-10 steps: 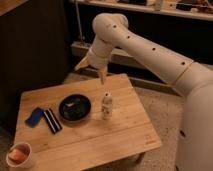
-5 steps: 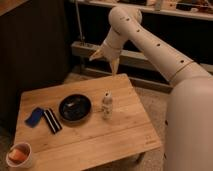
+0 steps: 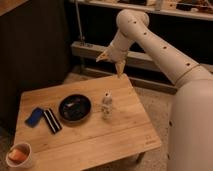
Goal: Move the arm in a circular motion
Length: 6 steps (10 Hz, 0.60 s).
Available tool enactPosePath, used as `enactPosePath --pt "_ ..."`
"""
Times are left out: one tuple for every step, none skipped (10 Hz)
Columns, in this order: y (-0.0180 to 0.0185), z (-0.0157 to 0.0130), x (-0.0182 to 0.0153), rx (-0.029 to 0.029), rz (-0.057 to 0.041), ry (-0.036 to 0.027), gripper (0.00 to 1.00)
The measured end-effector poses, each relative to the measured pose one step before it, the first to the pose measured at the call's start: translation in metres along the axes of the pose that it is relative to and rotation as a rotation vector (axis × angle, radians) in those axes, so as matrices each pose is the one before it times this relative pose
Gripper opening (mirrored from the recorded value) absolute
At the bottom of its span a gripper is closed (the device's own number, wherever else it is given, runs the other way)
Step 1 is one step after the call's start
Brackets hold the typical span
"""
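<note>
Hanging above far edge of table [image 3: 125, 137], hand [image 3: 110, 65] empty, fingers [image 3: 119, 67] splayed; arm [image 3: 165, 50] bent at rounded joint.

A wooden table [image 3: 100, 136] stands on speckled floor [image 3: 156, 102] by a dark wall [image 3: 35, 50], end effector [image 3: 111, 64] above its far edge.

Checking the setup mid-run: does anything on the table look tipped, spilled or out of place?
Nothing spilled or tipped. The bottle stands upright beside the black plate. Only the cup sits at the very corner of the table. The gripper hangs above the far edge, touching nothing.
</note>
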Motion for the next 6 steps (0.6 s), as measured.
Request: enactPosePath --pt "0.00058 0.00113 0.00008 -0.00004 0.00188 -0.00079 0.8" --pt "0.00445 0.00062 0.0021 0.00307 0.01977 -0.0021 0.8" --pt "0.01713 0.00297 0.00788 -0.00368 0.05172 0.00339 0.8" --pt "0.0164 0.00029 0.00483 0.00176 0.04 0.00057 0.8" --pt "0.01678 -0.00048 0.00474 0.00025 0.03357 0.00049 0.8" --pt "0.03107 -0.00411 0.00882 0.0003 0.05344 0.00181 0.8"
